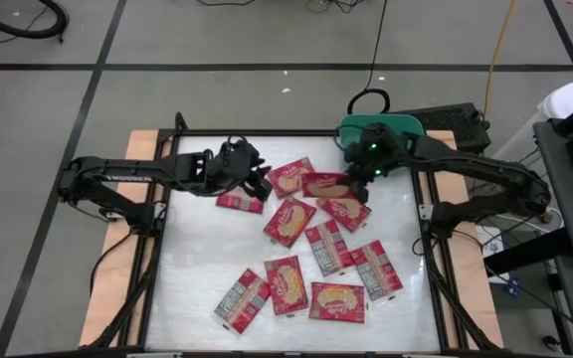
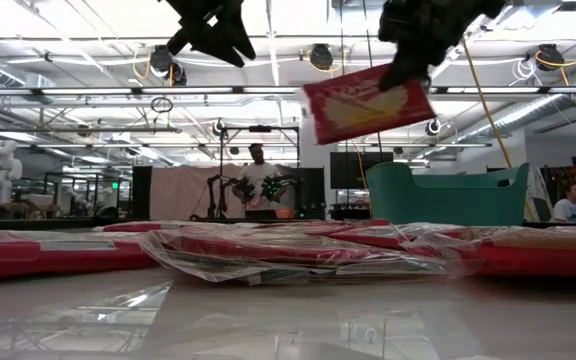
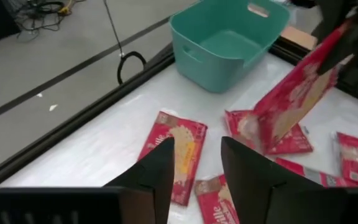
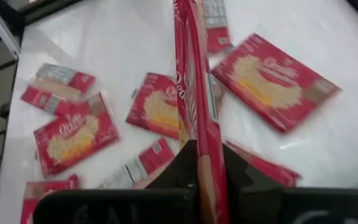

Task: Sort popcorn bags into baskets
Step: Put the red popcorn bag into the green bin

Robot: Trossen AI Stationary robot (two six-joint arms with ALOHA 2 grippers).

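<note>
Several red popcorn bags lie flat on the white table, among them one (image 1: 288, 221) in the middle and one (image 1: 336, 300) near the front. The teal basket (image 1: 378, 127) stands at the far right corner and also shows in the left wrist view (image 3: 229, 37). My right gripper (image 1: 364, 171) is beside the basket, shut on one red bag (image 2: 368, 105) that hangs above the table. My left gripper (image 1: 259, 179) hovers open and empty over the far left bags; its fingers (image 3: 166, 168) touch nothing. My right gripper pinches the bag between its two fingers at one end (image 4: 197, 140); the bag shows edge-on there. The fingers come slanting down from above. The bag hangs tilted below them, lifted clear of the table and the other bags (image 2: 408, 85).
A dark frame (image 1: 177, 139) borders the table. A loose bag (image 1: 239, 202) lies just under the left gripper, and others (image 1: 346, 211) lie under the held one. A black cable (image 1: 368, 97) loops behind the basket. People (image 2: 258, 165) show in the room beyond.
</note>
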